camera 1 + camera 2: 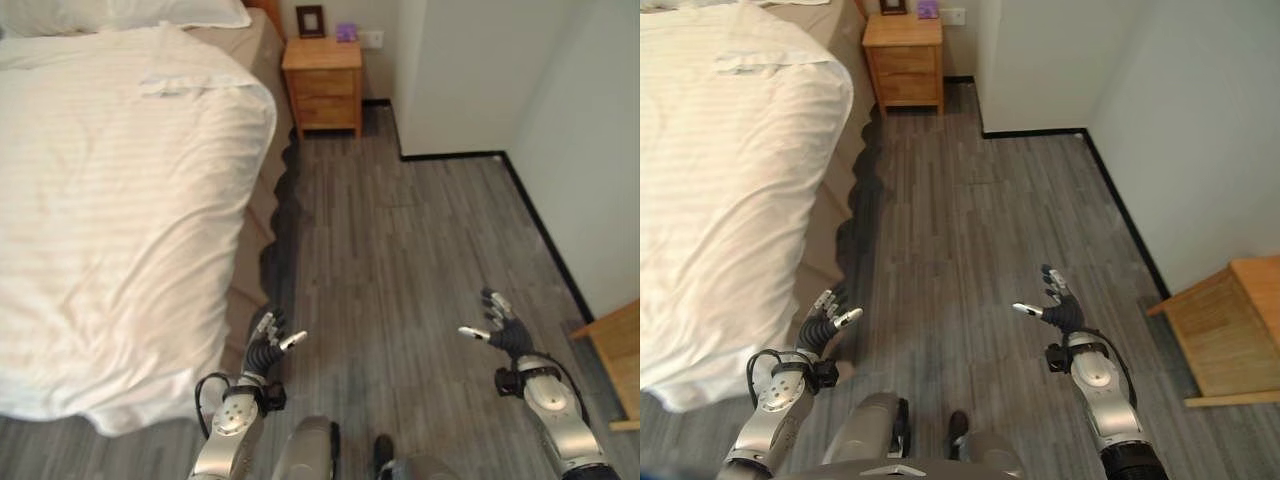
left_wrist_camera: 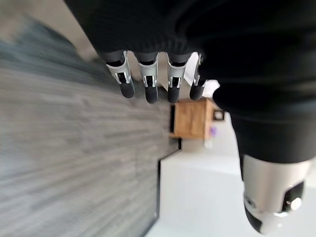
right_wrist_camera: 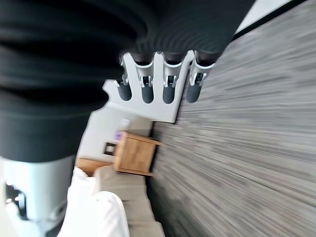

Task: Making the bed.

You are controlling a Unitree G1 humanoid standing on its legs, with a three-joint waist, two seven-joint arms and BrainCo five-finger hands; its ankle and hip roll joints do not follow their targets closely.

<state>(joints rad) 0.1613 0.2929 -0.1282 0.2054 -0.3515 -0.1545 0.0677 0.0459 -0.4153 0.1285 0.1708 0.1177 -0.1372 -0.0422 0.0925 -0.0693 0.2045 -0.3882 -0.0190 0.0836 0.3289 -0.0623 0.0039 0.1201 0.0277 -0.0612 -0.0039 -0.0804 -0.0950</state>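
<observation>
A bed takes up the left side, covered by a white striped duvet (image 1: 110, 210) that hangs over its near corner. A white pillow (image 1: 130, 14) lies at the head, and the tan mattress side (image 1: 266, 190) shows along the right edge. My left hand (image 1: 266, 340) hovers over the floor just right of the bed's near corner, fingers relaxed and empty. My right hand (image 1: 505, 328) hangs over the open floor further right, also relaxed and holding nothing. Both wrist views show the fingers (image 2: 148, 81) (image 3: 158, 84) loosely extended above the floor.
A wooden nightstand (image 1: 322, 85) stands by the bed's head against the back wall, with a small picture frame (image 1: 310, 20) and a purple object (image 1: 346, 32) on top. A white wall corner (image 1: 450, 90) juts out. Another wooden piece of furniture (image 1: 1225, 330) sits at the right. Grey plank floor (image 1: 400, 250) lies between.
</observation>
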